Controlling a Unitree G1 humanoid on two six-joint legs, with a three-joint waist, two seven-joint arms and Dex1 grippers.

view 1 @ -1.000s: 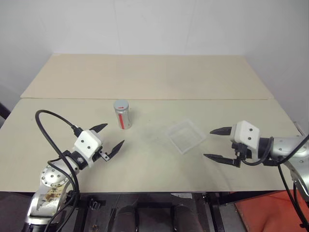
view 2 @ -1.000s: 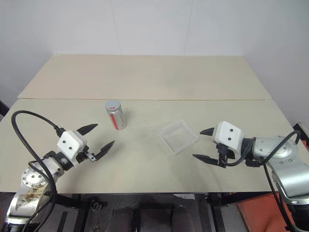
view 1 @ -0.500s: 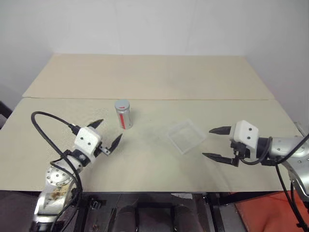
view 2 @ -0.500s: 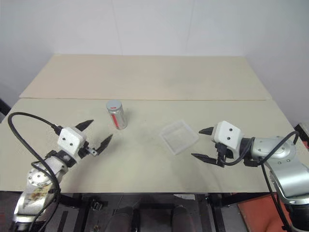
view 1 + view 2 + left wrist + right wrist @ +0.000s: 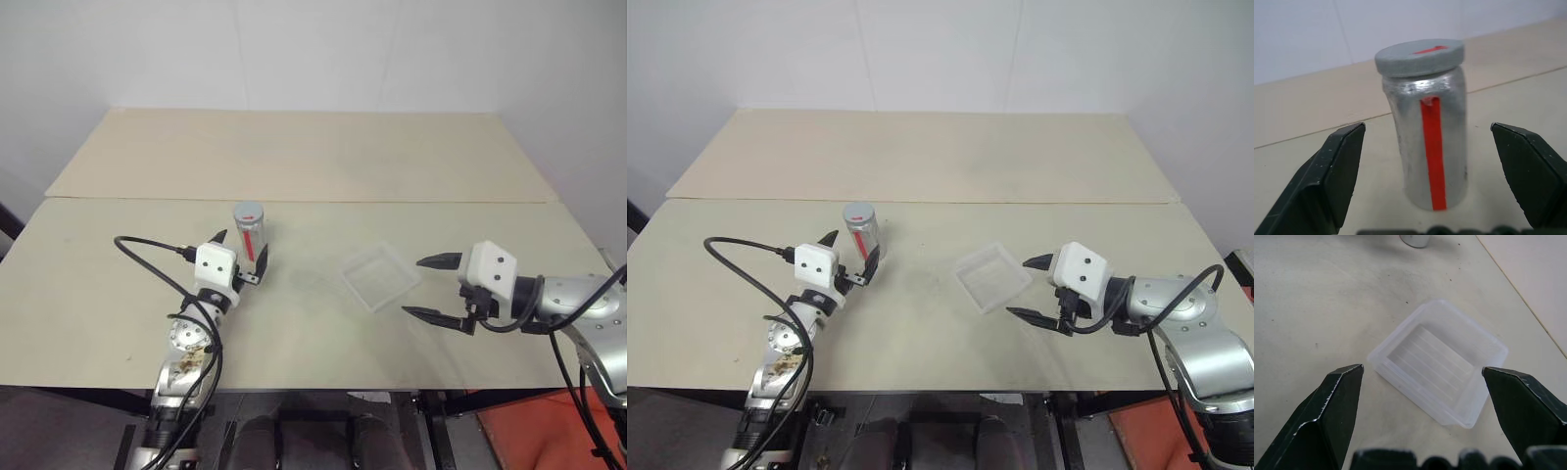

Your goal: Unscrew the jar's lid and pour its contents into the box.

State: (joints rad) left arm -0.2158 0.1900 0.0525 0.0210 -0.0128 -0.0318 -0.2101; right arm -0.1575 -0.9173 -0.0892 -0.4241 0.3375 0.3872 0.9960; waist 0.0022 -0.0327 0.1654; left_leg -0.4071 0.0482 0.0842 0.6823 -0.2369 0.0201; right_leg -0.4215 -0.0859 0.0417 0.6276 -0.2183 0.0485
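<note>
Beige surface (image 5: 323, 147): your left pincer (image 5: 238, 258) gaped around the capped silvery cylindrical jar (image 5: 250, 230), untouching; your right pincer (image 5: 428, 288) gaped beside the clear square plastic box (image 5: 379, 277).

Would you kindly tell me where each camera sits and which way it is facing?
Head stereo pair: looks forward and down on the beige table; shows both arms, left gripper, right gripper.
Left wrist: looks along its black fingers at the silvery red-striped jar with grey lid.
Right wrist: looks down at the clear plastic box.
All show the jar.
</note>
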